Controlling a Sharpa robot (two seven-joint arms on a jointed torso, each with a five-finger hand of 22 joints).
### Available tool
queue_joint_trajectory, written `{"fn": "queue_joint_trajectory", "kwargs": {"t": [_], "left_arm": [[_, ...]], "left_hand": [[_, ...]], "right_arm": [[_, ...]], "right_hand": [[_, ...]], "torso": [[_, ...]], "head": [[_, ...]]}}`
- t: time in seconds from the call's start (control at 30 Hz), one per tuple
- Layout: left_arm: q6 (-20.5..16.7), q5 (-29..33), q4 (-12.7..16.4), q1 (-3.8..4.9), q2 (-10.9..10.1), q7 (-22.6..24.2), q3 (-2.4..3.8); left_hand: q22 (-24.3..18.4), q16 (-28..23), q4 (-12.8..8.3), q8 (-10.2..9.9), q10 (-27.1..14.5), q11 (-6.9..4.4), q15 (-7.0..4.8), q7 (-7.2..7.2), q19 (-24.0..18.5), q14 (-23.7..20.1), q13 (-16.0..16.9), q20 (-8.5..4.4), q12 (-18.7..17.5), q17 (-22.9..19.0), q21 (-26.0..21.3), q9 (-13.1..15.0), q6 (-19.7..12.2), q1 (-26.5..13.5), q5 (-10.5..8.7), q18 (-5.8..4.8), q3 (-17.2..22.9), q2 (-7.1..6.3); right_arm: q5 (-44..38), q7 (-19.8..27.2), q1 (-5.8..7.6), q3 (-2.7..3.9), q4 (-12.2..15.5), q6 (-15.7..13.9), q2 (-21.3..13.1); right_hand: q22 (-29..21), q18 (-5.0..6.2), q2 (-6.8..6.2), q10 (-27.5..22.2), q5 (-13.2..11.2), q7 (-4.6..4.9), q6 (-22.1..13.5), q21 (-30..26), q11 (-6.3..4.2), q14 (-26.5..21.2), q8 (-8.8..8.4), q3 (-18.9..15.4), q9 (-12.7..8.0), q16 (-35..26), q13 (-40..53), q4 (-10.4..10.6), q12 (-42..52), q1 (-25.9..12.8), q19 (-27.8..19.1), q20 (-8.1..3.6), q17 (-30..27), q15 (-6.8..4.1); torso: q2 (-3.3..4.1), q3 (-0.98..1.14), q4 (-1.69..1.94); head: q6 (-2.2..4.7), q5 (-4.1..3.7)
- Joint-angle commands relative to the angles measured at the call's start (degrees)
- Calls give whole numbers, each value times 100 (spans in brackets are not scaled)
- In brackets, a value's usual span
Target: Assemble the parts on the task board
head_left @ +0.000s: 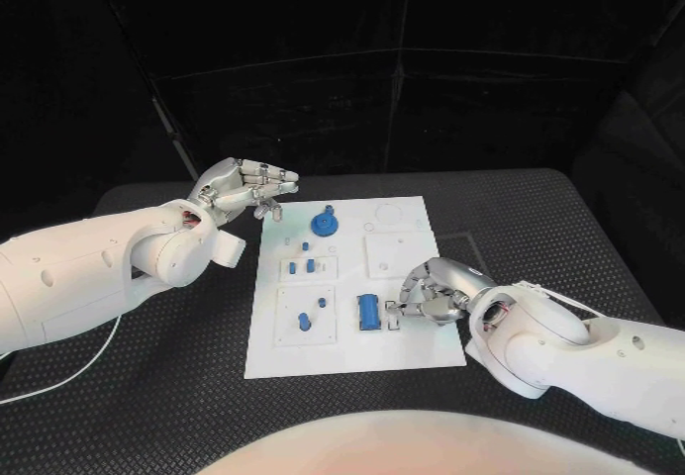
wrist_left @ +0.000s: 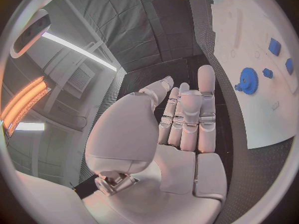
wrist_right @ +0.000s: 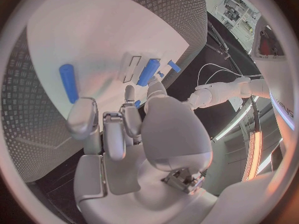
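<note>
Overhead head view, two close wrist views, shared task board [head_left: 357,287]

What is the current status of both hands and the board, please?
Left hand open, off the task board's far corner. Right hand empty beside blue cylinder. Blue gear untouched.

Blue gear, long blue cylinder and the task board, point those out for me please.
blue gear [head_left: 324,225], head view, on its round face.
long blue cylinder [head_left: 370,313], head view, mid-length.
task board [head_left: 429,351], head view, bare near corner.

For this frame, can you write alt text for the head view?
A white task board lies mid-table with small blue parts on it. The right hand hovers at its right edge beside a blue cylinder; the left hand hovers by its far left corner.
</note>
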Motion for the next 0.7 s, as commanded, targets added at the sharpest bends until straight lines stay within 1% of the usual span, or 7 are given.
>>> {"fn": "queue_joint_trajectory", "kwargs": {"t": [0.03, 0.1, 0.23, 0.33, 0.5, 0.57, 0.7], "left_arm": [[48, 30, -11, 7, 2, 21, 4], [49, 30, -21, 6, 9, 22, 3], [53, 30, -29, 3, 27, 22, 0], [50, 30, -41, 1, 37, 22, -4], [60, 30, -47, -14, 48, 26, -24], [63, 30, -40, -18, 43, 27, -50], [61, 30, -34, -22, 26, 26, -77]], "left_hand": [[-7, -29, -8, 37, -46, 3, -2, -6, -29, -45, 6, 21, 38, -2, -26, 2, -54, -8, -15, 78, -34, 69], [-7, -29, -8, 37, -46, 3, -2, -6, -29, -45, 6, 21, 38, -2, -26, 2, -54, -8, -15, 78, -34, 69], [-7, -29, -8, 37, -46, 3, -2, -6, -29, -45, 6, 21, 38, -2, -26, 2, -54, -8, -15, 78, -34, 69], [-7, -29, -8, 37, -46, 3, -2, -6, -29, -45, 6, 21, 38, -2, -26, 2, -54, -8, -15, 78, -34, 69], [-7, -29, -8, 37, -46, 3, -2, -6, -29, -45, 6, 21, 38, -2, -26, 2, -54, -8, -15, 78, -34, 69], [-7, -29, -8, 37, -46, 3, -2, -6, -29, -45, 6, 21, 38, -2, -26, 2, -54, -8, -15, 78, -34, 69], [-13, -28, -14, 53, -63, 3, -3, -5, -25, -51, 9, 21, 64, -12, -35, 2, -65, 5, -15, 79, -39, 79]], "right_arm": [[113, 88, 8, 14, 179, -620, -239], [124, 70, 9, 24, 275, -661, -431], [79, 10, 10, 35, 377, -574, -811], [18, -42, 10, 38, 361, -379, -1026], [-262, -88, 7, 39, 260, -62, -1069], [-375, -118, 6, 39, 230, 83, -1061], [-546, -156, 5, 39, 177, 351, -1040]], "right_hand": [[15, -41, 16, 6, 98, 30, -67, -13, 50, 497, -89, -49, -69, 10, 7, 118, -32, -80, 7, 60, 1038, 52], [17, -41, 28, 1, 120, 42, -80, -12, 62, 494, -125, -69, -102, 4, -1, 159, -40, -89, 10, 70, 1027, 61], [19, -40, 45, -18, 139, 55, -93, -11, 73, 489, -167, -92, -142, -8, -30, 186, -72, -104, 14, 79, 1005, 70], [14, -39, 46, -27, 141, 56, -93, -13, 74, 487, -174, -96, -149, -14, -45, 188, -88, -106, 13, 81, 993, 72], [32, -39, 118, 21, 191, 37, 37, -6, 62, 490, -192, -94, -212, -8, 22, 173, -25, -25, 29, 87, 1010, 68], [80, -48, 121, 92, 184, 20, 116, 19, 48, 498, -189, -112, -236, 10, 128, 173, 85, -3, 56, 82, 1044, 58], [152, -61, 115, 221, 124, -3, 214, 56, 28, 506, -193, -161, -275, 28, 334, 180, 297, 1, 95, 70, 1081, 42]], "torso": [[-7, -1, -9], [-18, -1, -13], [-5, -5, 16], [-9, -12, -4], [-35, 8, -49], [-43, 15, -45], [-36, 2, -17]], "head": [[48, -36], [60, -50], [104, -110], [129, -153], [132, -117], [126, -123], [124, -144]]}}
